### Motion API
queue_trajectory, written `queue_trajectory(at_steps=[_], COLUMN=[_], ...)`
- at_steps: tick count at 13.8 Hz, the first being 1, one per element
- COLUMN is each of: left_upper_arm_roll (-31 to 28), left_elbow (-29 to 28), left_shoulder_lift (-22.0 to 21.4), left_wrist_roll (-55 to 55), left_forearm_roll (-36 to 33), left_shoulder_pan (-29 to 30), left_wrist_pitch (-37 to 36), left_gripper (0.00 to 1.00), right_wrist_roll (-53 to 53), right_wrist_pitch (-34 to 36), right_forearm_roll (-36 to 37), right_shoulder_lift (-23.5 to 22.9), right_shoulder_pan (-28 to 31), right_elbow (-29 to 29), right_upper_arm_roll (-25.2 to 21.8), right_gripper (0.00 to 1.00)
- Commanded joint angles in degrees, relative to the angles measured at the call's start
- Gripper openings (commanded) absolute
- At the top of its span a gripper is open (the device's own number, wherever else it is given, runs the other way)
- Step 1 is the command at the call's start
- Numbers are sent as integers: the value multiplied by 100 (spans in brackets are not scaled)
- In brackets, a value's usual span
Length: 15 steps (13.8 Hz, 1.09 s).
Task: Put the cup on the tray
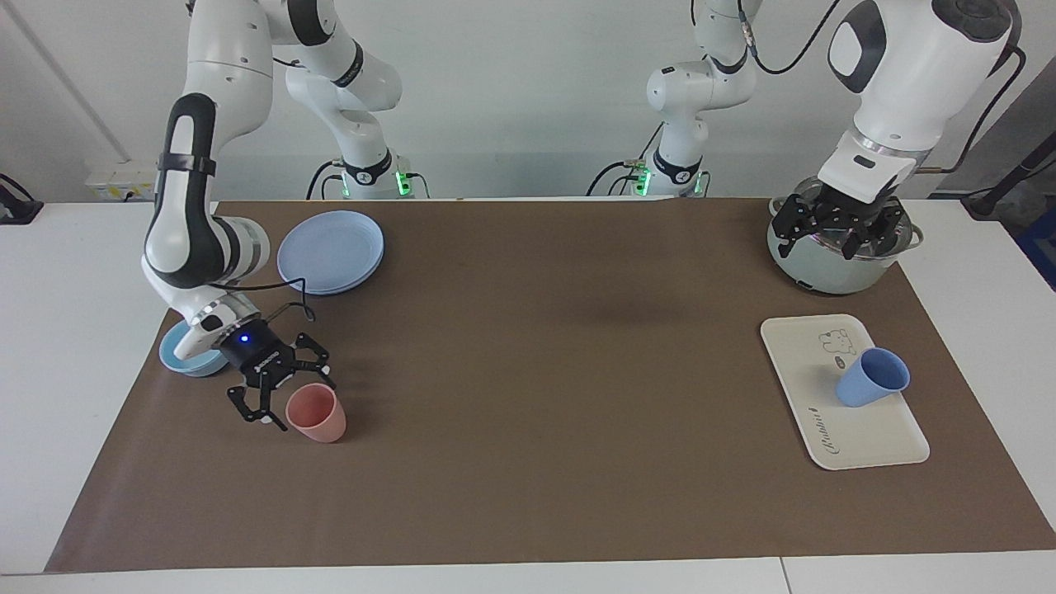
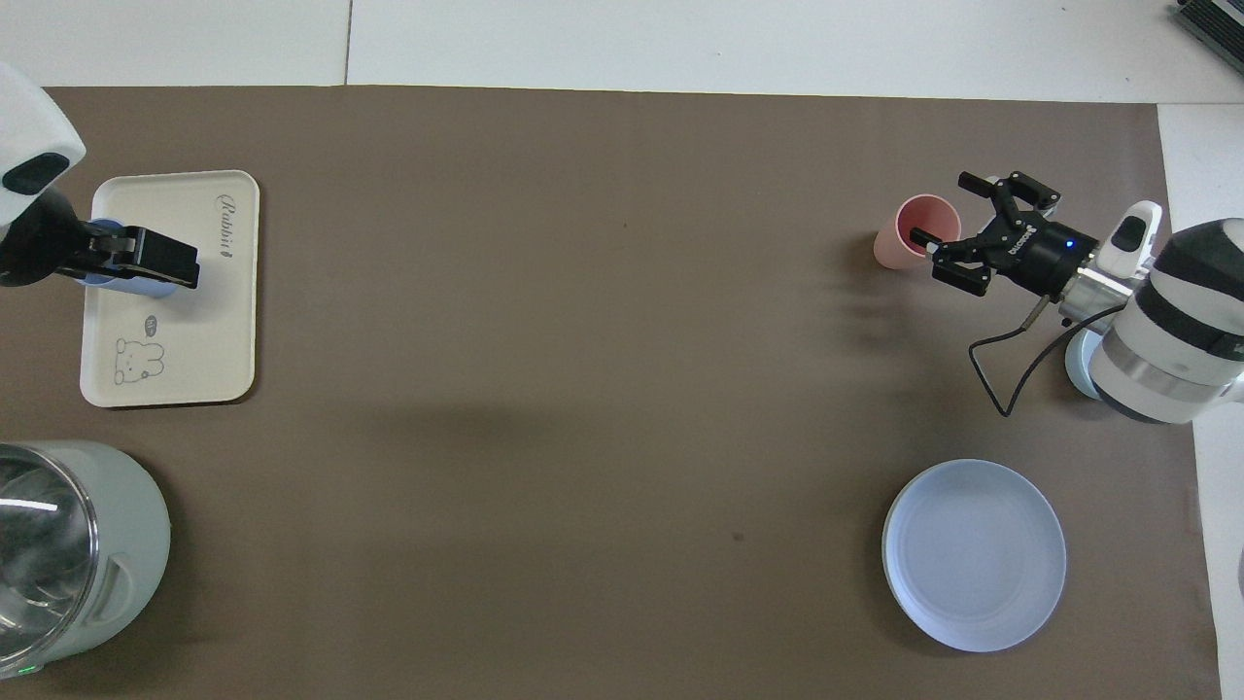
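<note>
The periwinkle-blue cup [image 1: 871,378] stands upright on the cream tray [image 1: 862,441] at the left arm's end of the table, with nothing gripping it. My left gripper [image 1: 837,233] hangs open, high over the tray and apart from the cup. In the overhead view the left gripper [image 2: 146,258] covers most of the cup [image 2: 109,229] on the tray [image 2: 194,331]. My right gripper [image 1: 297,402] is open and low at the pink cup [image 1: 317,414], which stands on the mat. Overhead, the right gripper [image 2: 941,207] has one fingertip at the rim of the pink cup [image 2: 909,231].
A round blue plate [image 1: 330,250] lies near the right arm's base. A light-blue bowl [image 1: 183,356] sits partly under the right arm's wrist. A pale green pot [image 1: 813,262] with a glass lid stands nearer to the robots than the tray. A brown mat [image 1: 536,371] covers the table.
</note>
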<state>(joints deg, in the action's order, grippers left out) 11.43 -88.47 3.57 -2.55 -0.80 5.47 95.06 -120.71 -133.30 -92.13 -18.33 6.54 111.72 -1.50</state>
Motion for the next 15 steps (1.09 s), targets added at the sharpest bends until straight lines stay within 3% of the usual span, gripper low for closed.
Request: queue_trajectory(at_steps=[1,5,12,14,15], left_upper_arm_roll=[-18,-18,-115,-132,-141], left_elbow=[119,155,102,40,14], left_shoulder_lift=[-41,-32,-58,-76,-85], left_wrist_roll=[70,369,-369,-247,-177], left_forearm_roll=[150,72,-78,-78,-78], left_shoulder_pan=[-20,-336,-99,-90,-90], left_wrist_pitch=[-58,-154,-146,-146,-146], left_gripper=[100,100,100,100,100], right_wrist_roll=[983,3083,7580,9153,10014], right_wrist_pitch=[-214,-539,-469,-129,379], right_forearm_roll=[317,2361,6668,7618,8127], right_shoulder_lift=[645,1094,1859,2017,2079], right_shoulder_pan=[-161,-179,-556,-671,-706], right_elbow=[280,210,219,184,36], right_upper_arm_roll=[36,45,71,71,62], right_gripper=[100,100,100,100,100])
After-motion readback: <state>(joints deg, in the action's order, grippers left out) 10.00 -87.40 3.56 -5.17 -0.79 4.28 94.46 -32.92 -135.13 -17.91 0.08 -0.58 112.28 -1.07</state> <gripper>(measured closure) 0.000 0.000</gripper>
